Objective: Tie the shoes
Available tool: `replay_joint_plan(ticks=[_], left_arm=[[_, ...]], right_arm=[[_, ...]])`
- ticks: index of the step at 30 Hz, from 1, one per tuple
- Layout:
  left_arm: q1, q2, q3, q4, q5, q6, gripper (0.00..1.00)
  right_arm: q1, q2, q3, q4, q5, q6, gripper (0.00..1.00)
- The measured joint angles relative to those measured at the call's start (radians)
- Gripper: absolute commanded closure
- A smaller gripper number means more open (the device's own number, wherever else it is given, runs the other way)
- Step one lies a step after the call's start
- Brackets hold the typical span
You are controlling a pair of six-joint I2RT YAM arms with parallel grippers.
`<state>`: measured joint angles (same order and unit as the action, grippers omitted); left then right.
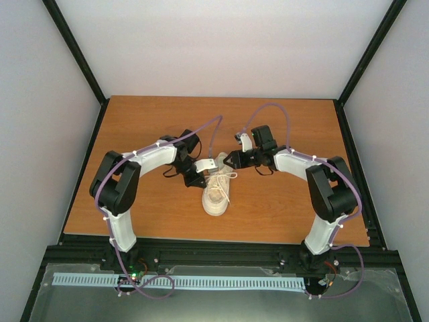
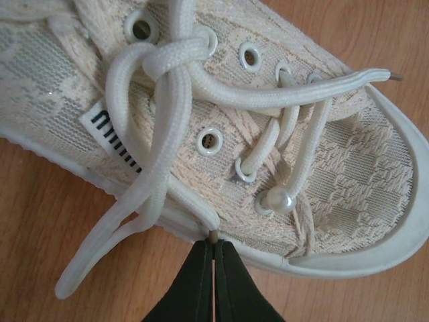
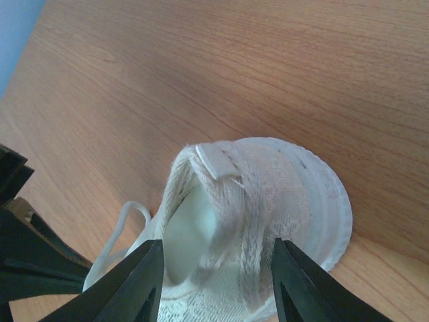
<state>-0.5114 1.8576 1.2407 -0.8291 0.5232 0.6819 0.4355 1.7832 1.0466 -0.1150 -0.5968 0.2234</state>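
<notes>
The cream shoe (image 1: pixel 216 196) lies on the wooden table (image 1: pixel 281 201) between both arms, toe toward the arm bases. In the left wrist view its laces (image 2: pixel 171 80) are crossed in a knot near the top eyelets, and one loop trails over the side onto the wood. My left gripper (image 2: pixel 214 243) sits against the shoe's side (image 1: pixel 200 177), shut on the brown tip of a lace end (image 2: pixel 213 235). My right gripper (image 3: pixel 218 268) is over the heel (image 3: pixel 268 201), open, one finger on each side of the heel collar; in the top view this gripper (image 1: pixel 232 159) is at the shoe's far end.
A pearl bead (image 2: pixel 279 200) sits on the lacing near the toe. The left arm's black parts (image 3: pixel 20 258) show at the left edge of the right wrist view, close to the right gripper. Black frame rails (image 1: pixel 201 249) border the table.
</notes>
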Motion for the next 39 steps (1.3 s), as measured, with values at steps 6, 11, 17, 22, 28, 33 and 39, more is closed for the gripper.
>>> replay_joint_plan(ticks=[6,11,17,22,28,33,39], left_arm=[[0.001,-0.011,-0.002,0.001,-0.022,0.008,0.99],[0.003,-0.039,-0.017,0.003,-0.042,0.016,0.99],[0.005,-0.1,-0.077,0.002,-0.053,0.034,0.99],[0.005,-0.112,-0.126,-0.003,-0.06,0.056,0.99],[0.005,-0.126,-0.162,-0.006,-0.066,0.072,0.99],[0.005,-0.142,-0.165,-0.006,-0.067,0.075,0.99],[0.005,-0.144,-0.195,-0.005,-0.095,0.089,0.99]], right_arm=[[0.014,0.021,0.014,0.001,0.056,0.014,0.58],[0.018,0.036,0.028,0.0,0.089,0.025,0.63],[0.023,0.055,0.039,0.0,0.111,0.033,0.71],[0.026,0.057,0.041,0.006,0.119,0.04,0.73],[0.026,0.057,0.041,0.007,0.119,0.046,0.69],[0.028,0.054,0.041,0.009,0.111,0.039,0.74],[0.03,0.043,0.043,-0.005,0.114,0.015,0.9]])
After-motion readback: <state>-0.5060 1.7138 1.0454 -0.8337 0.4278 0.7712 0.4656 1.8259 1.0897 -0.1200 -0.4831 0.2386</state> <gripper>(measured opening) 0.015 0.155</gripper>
